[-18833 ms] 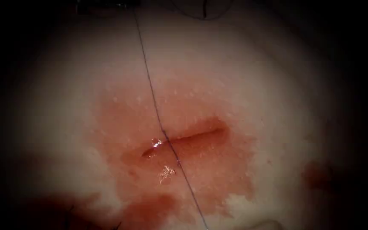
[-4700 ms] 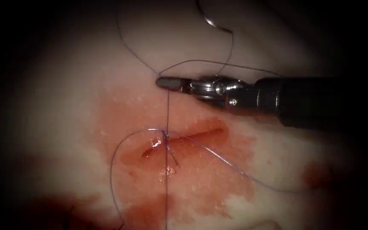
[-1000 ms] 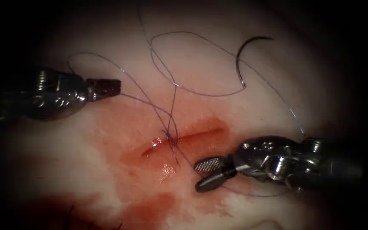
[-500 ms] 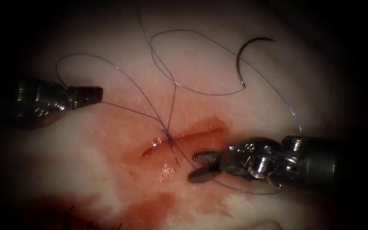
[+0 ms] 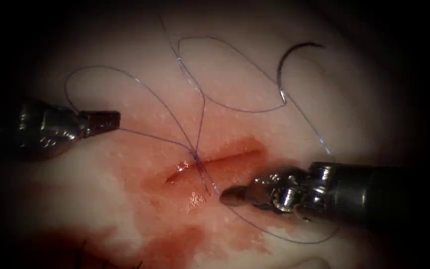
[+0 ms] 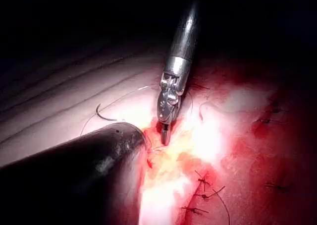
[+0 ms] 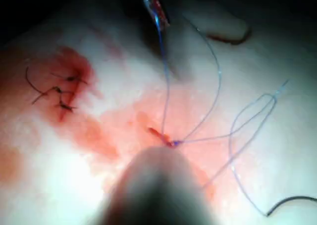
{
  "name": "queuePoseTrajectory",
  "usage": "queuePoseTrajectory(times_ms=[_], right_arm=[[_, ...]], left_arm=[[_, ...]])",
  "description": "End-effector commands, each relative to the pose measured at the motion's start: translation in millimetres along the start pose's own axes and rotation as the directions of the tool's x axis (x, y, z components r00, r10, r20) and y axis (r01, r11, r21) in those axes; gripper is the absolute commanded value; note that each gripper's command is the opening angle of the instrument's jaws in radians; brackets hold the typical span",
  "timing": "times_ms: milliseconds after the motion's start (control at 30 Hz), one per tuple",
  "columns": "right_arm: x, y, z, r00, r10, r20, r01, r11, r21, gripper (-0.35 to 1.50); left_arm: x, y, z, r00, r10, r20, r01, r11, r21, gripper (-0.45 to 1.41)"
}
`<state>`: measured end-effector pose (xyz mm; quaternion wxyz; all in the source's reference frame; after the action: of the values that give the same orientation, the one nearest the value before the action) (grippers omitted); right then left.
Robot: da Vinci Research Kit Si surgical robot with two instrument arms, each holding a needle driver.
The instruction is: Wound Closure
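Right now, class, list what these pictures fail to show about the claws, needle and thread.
- Endoscope view: whether the shut right claw grips thread; its tip covers part of the long thread.
- Left wrist view: the left claw, shut on thread, sits behind its own shaft.
- Endoscope view: the needle lies free on the tissue; where thread joins it is too small.

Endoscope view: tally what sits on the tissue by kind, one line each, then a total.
Tools: 2, the left tool shut on the thread, the right tool shut beside the cut.
Needles: 1, the needle lying free on the tissue.
Threads: 1.
Total: 4.
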<state>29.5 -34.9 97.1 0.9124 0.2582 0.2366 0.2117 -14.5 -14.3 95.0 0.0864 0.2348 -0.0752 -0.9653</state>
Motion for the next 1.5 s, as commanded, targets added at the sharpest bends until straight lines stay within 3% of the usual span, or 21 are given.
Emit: queuePoseTrajectory(times_ms=[33,167,367,600,700,733,767,833,1000,1200,1300,1500], right_arm=[[0.9,0.6,0.2,1.000,0.002,0.000,-0.002,1.000,-0.014,-0.35],[1.9,2.6,-1.3,1.000,-0.013,-0.019,0.012,0.998,-0.062,-0.35],[3.8,8.7,-4.4,0.998,0.000,-0.067,-0.010,0.989,-0.146,-0.35],[4.5,10.3,-6.1,0.993,0.019,-0.117,-0.036,0.989,-0.144,-0.35],[4.7,9.3,-6.5,0.992,0.031,-0.122,-0.037,0.998,-0.047,-0.35],[4.6,7.6,-6.3,0.990,0.030,-0.140,-0.026,0.999,0.027,0.27],[4.6,7.6,-6.3,0.990,0.030,-0.140,-0.026,0.999,0.027,0.27],[4.5,5.1,-5.7,0.991,0.012,-0.134,-0.006,0.999,0.048,0.73],[5.4,3.9,-4.4,0.986,0.028,-0.166,-0.020,0.999,0.049,0.71],[6.7,6.3,-3.0,0.966,0.130,-0.224,-0.117,0.990,0.073,0.74],[6.4,8.0,-2.9,0.952,0.164,-0.257,-0.147,0.986,0.084,1.11],[4.4,7.2,-5.7,0.951,0.168,-0.259,-0.144,0.984,0.108,1.13]], left_arm=[[0.2,0.0,0.6,1.000,-0.001,-0.002,0.001,1.000,0.001,-0.45],[0.3,0.6,0.1,1.000,0.007,-0.003,-0.007,1.000,-0.005,-0.45],[0.6,1.2,0.0,1.000,0.019,-0.005,-0.019,1.000,-0.007,-0.45],[0.7,1.4,0.1,1.000,0.019,-0.007,-0.019,1.000,-0.006,-0.45],[0.7,1.5,0.2,1.000,0.020,-0.004,-0.020,1.000,-0.008,-0.45],[0.7,1.6,0.3,1.000,0.021,-0.003,-0.021,1.000,-0.010,-0.45],[0.7,1.6,0.3,1.000,0.021,-0.003,-0.021,1.000,-0.010,-0.45],[0.6,1.7,0.6,1.000,0.028,-0.002,-0.028,1.000,-0.008,-0.45],[0.5,2.3,1.1,0.999,0.034,0.004,-0.034,0.999,-0.017,-0.45],[0.6,3.8,1.5,0.999,0.044,-0.001,-0.044,0.998,-0.039,-0.45],[0.4,4.4,1.6,0.999,0.049,-0.001,-0.049,0.998,-0.048,-0.45],[0.0,4.5,1.5,1.000,0.021,0.004,-0.021,0.998,-0.054,-0.45]])
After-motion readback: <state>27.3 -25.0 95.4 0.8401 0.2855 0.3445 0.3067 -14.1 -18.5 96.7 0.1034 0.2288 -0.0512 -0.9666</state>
